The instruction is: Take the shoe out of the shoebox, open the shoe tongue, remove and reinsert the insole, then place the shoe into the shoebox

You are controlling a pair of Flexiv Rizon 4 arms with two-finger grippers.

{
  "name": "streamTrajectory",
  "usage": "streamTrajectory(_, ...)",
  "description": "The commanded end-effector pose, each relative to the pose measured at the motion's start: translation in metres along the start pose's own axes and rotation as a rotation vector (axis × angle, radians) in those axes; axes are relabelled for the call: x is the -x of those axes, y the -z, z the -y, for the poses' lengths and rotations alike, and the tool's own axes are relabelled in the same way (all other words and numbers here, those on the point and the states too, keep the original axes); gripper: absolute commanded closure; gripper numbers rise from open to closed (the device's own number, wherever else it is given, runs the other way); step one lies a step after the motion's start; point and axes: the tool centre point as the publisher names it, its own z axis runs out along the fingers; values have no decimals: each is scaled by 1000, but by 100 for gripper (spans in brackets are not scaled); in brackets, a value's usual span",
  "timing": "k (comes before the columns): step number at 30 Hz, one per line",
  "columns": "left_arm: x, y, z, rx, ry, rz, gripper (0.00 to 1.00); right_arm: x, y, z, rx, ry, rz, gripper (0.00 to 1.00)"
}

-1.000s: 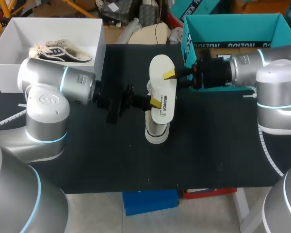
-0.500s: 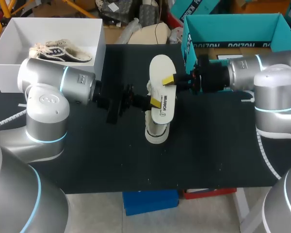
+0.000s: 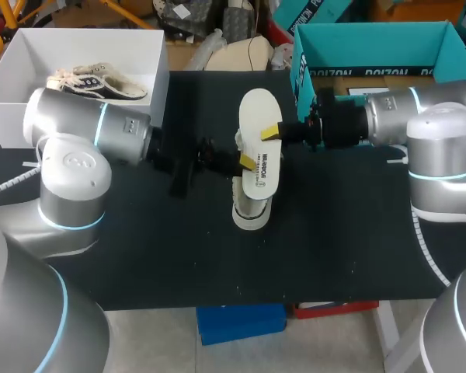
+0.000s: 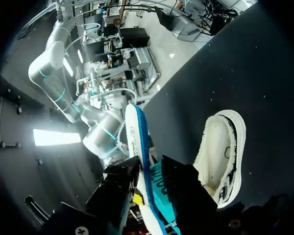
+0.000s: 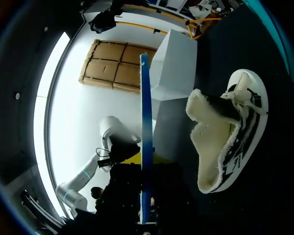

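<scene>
A white insole (image 3: 259, 113) with a blue underside hangs in the air over the middle of the black table. My right gripper (image 3: 272, 132) is shut on its far half from the right. My left gripper (image 3: 246, 162) stands open, its fingers on either side of the insole's near half. Below the insole a white shoe (image 3: 251, 211) with dark markings rests on the table. In the left wrist view the insole (image 4: 137, 137) runs out between my fingers, with the shoe (image 4: 220, 152) beside it. In the right wrist view the insole (image 5: 145, 112) shows edge-on in my gripper (image 5: 144, 196), the shoe (image 5: 225, 142) beside it.
A white shoebox (image 3: 31, 47) at the back left holds a second shoe (image 3: 101, 81). A teal box (image 3: 373, 47) stands open at the back right, close behind my right arm. The table's front half lies bare.
My right gripper moved in and closed on the insole. My left gripper's fingers have loosened from it. Insole and shoe stayed put.
</scene>
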Motion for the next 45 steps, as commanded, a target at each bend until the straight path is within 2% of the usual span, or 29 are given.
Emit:
streamTrajectory(1, 10, 30, 9, 74, -33, -240, 0, 0, -1, 0, 2, -1, 2, 100)
streamTrajectory(3, 10, 42, 9, 94, -27, -296, 0, 0, -1, 0, 2, -1, 2, 100)
streamTrajectory(7, 17, 55, 13, 111, -76, -485, 0, 0, -1, 0, 2, -1, 2, 100)
streamTrajectory(14, 36, 45, 20, 107, -175, -867, 0, 0, -1, 0, 2, -1, 2, 100)
streamTrajectory(17, 47, 40, 20, 123, -229, -952, 0, 0, -1, 0, 2, -1, 2, 100)
streamTrajectory(18, 53, 39, 22, 127, -246, -952, 0, 0, -1, 0, 2, -1, 2, 100)
streamTrajectory(32, 53, 39, 22, 127, -246, -952, 0, 0, -1, 0, 2, -1, 2, 100)
streamTrajectory(37, 60, 28, 16, 67, -116, -950, 0, 0, -1, 0, 2, -1, 2, 100)
streamTrajectory(40, 66, 26, 14, 63, -91, -977, 0, 0, -1, 0, 2, -1, 2, 100)
streamTrajectory(45, 71, 21, 10, 13, -37, -1117, 0, 0, -1, 0, 2, -1, 2, 100)
